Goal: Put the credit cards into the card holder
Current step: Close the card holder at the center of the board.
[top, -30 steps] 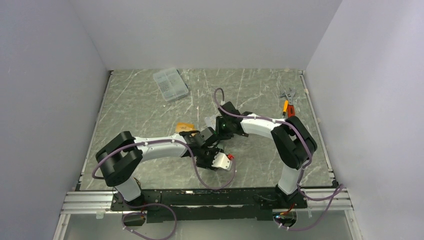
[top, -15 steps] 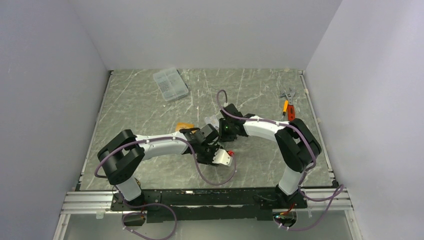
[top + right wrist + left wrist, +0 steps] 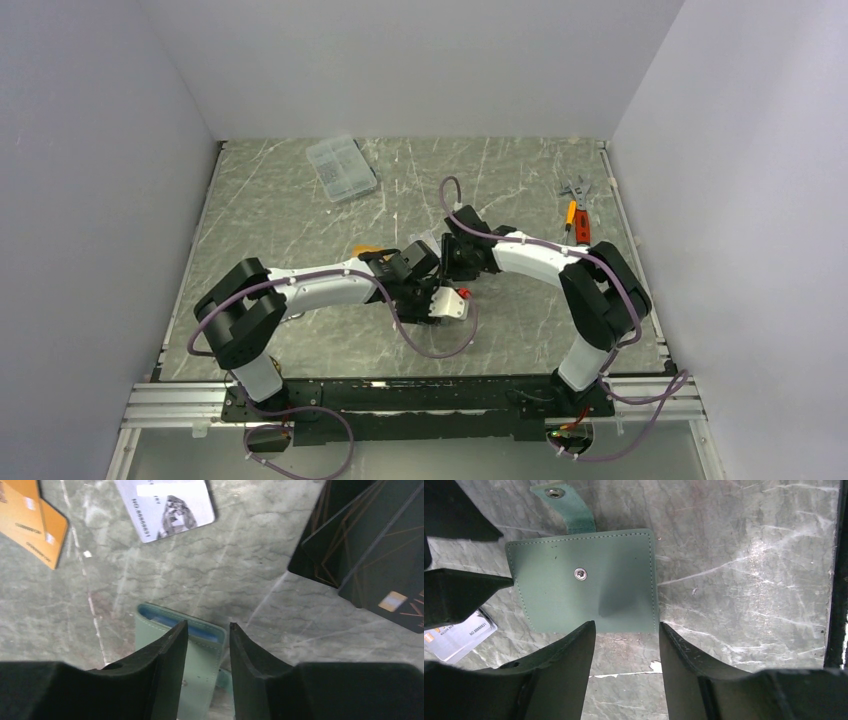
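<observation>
The card holder [image 3: 584,580] lies folded shut on the table, a grey-green wallet with its snap tab [image 3: 569,507] sticking out at the far edge. My left gripper [image 3: 625,630] is open and empty, its fingertips at the wallet's near edge. My right gripper [image 3: 207,630] is open, with one corner of the wallet [image 3: 192,675] and its blue inside between the jaws. The silvery-white card [image 3: 167,505] and the orange-gold card [image 3: 30,520] lie flat beyond it. In the top view both grippers [image 3: 432,285] [image 3: 452,262] meet over the wallet and hide it.
Black cards [image 3: 370,550] lie to the right of the wallet. A clear compartment box [image 3: 342,167] sits at the back left. An orange-handled screwdriver lies at the back right. Walls close in the table on three sides.
Both grippers have shifted a little to the right and away from the bases, staying close together over the wallet. The orange card has not moved.
</observation>
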Robot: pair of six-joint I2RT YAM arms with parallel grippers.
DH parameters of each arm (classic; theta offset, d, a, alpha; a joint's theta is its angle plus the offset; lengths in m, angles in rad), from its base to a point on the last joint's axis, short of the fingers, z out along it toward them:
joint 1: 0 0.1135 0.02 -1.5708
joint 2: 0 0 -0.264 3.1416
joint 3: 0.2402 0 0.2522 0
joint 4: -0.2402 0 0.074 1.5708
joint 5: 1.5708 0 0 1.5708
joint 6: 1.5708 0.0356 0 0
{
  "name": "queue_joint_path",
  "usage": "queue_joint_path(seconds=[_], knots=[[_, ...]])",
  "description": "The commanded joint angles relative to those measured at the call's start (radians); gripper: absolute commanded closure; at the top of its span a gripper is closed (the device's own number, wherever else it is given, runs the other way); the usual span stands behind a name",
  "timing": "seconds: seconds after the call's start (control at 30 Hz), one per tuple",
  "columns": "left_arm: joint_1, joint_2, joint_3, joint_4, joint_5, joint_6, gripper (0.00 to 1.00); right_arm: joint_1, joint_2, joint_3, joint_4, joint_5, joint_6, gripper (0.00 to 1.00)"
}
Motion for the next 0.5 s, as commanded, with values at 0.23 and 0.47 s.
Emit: queue_joint_path(seconds=[0.23,0.47], knots=[[0.008,-0.128,0.041,-0.079,0.034,-0.053,0.41,-0.029,-0.123,0.061,-0.132,0.102,0.012,0.45],[0.007,-0.118,0.018,-0.066,0.061,-0.051,0.43,-0.016,-0.223,-0.002,-0.176,-0.003,0.058,0.52]])
